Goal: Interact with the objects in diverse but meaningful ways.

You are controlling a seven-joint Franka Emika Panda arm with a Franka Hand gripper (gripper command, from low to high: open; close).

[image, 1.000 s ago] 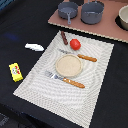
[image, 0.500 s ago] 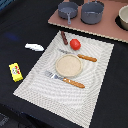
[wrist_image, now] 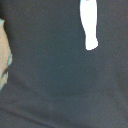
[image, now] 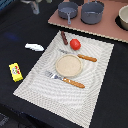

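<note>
Gripper: only a blurred grey-white part of the arm shows, cut off at the top edge of the exterior view; the claw's opening and any load cannot be told. The wrist view shows part of a finger at its left edge.

White oblong piece: lies on the dark tabletop, just off the mat's far corner toward the exterior view's left; in the wrist view it is cut off at the frame edge.

Yellow rectangular packet with red print: on the dark tabletop, close beside the mat, toward the exterior view's left. Print too small to read.

Pale woven placemat: holds the following.
- Red tomato-like ball, near the far edge.
- Dark brown stick, just beside the ball.
- Round tan plate, centre.
- Wooden-handled knife beyond the plate; blade hard to make out.
- Wooden-handled fork on the plate's near side.

Brown board, far side: bears two grey pots and a pale bowl-like vessel, cut off by the exterior view's right edge.

Pale blurred patch at one wrist-view edge: part of a finger.
</note>
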